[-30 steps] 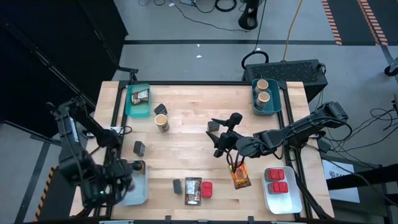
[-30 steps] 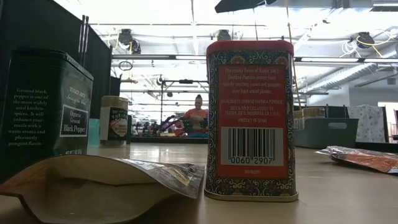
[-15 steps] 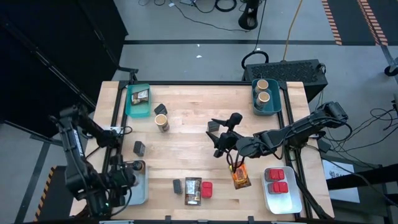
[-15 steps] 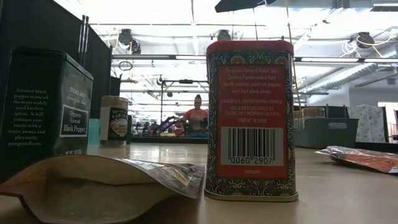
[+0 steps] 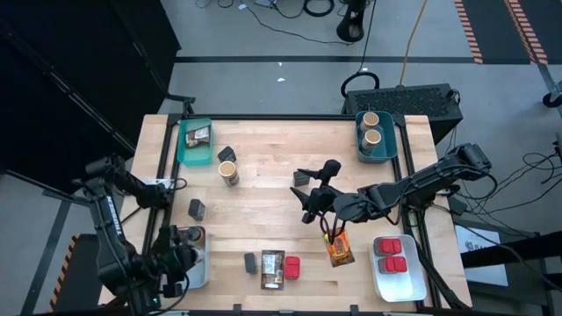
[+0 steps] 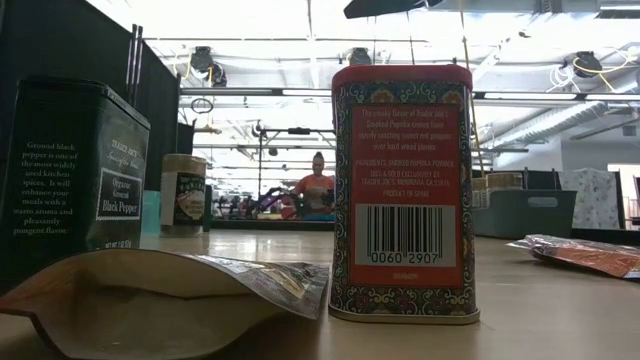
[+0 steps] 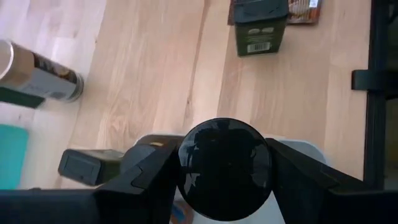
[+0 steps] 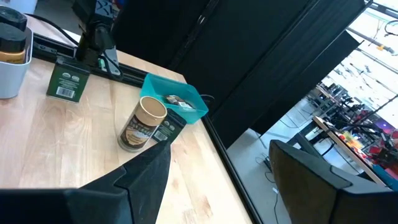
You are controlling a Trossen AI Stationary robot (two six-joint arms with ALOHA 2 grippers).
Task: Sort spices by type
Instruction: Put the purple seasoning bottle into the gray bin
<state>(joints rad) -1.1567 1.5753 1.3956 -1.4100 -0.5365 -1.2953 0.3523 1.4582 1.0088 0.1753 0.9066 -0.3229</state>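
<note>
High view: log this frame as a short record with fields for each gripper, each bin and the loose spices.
left gripper: shut on round black jar, over white bin
right gripper: open, empty, mid-table
teal bin, far left: one printed packet
teal bin, far right: two tan cylinders
white tray, near right: two red tins
loose: tan cylinder, orange packet, red tin
</note>
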